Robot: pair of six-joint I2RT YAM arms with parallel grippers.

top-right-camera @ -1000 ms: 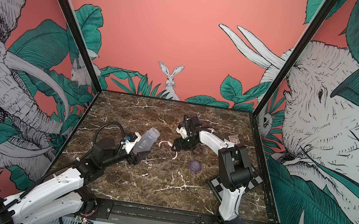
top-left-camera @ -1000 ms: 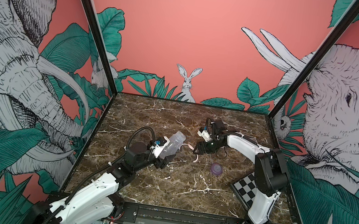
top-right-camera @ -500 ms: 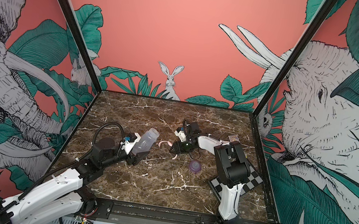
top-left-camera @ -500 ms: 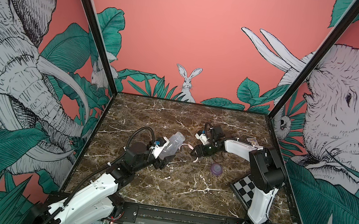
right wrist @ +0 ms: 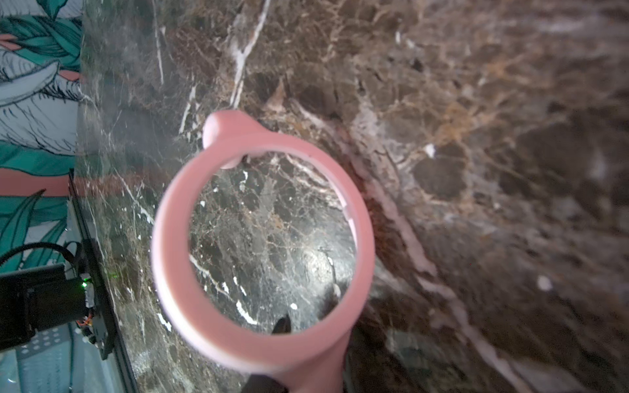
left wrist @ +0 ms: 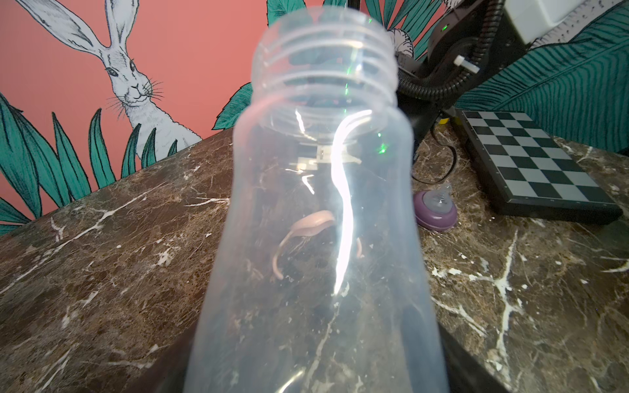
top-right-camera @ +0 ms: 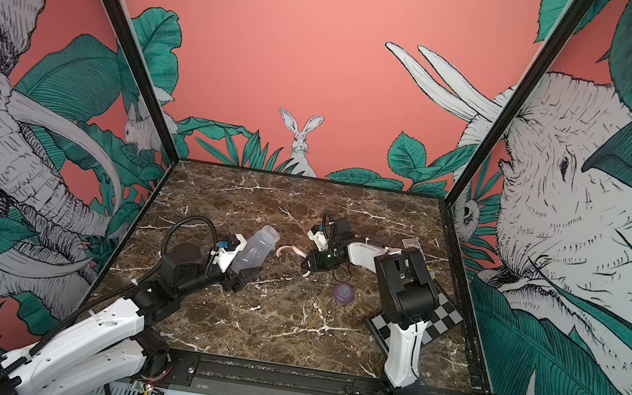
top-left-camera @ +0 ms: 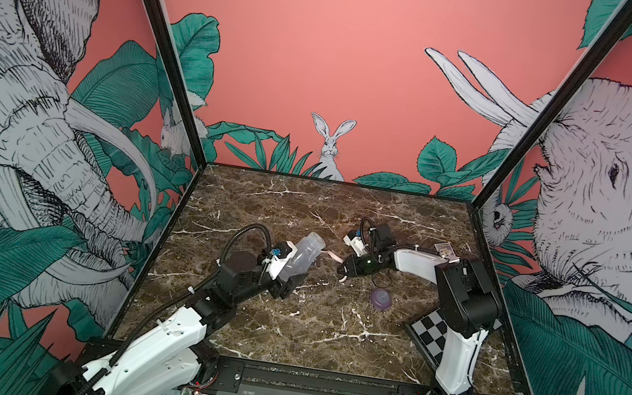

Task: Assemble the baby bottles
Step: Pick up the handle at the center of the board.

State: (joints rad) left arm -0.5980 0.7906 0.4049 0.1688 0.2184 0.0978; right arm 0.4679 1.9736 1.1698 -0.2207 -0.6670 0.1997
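Observation:
The frosted clear bottle body (top-left-camera: 303,257) (top-right-camera: 255,246) (left wrist: 323,204) is tilted, its open threaded mouth pointing toward the back right. My left gripper (top-left-camera: 288,274) (top-right-camera: 243,270) is shut on its lower part, with the jaws mostly hidden behind the plastic in the left wrist view. The pale pink two-handled ring (top-left-camera: 333,256) (top-right-camera: 290,250) (right wrist: 190,296) sits just right of the bottle's mouth. My right gripper (top-left-camera: 342,269) (top-right-camera: 307,262) (right wrist: 272,354) is closing on the ring's band. The purple nipple collar (top-left-camera: 380,298) (top-right-camera: 343,293) (left wrist: 435,212) stands alone on the marble, right of the ring and nearer the front.
A checkerboard (top-left-camera: 431,336) (top-right-camera: 445,313) (left wrist: 531,163) lies at the front right beside the right arm's base. A small card box (top-left-camera: 445,249) (top-right-camera: 411,243) lies at the right behind the right arm. Printed walls enclose the marble table (top-left-camera: 308,332) on three sides.
My right gripper has come down a little toward the front over the pink ring and is closing on its band. The left arm and the bottle body have not moved.

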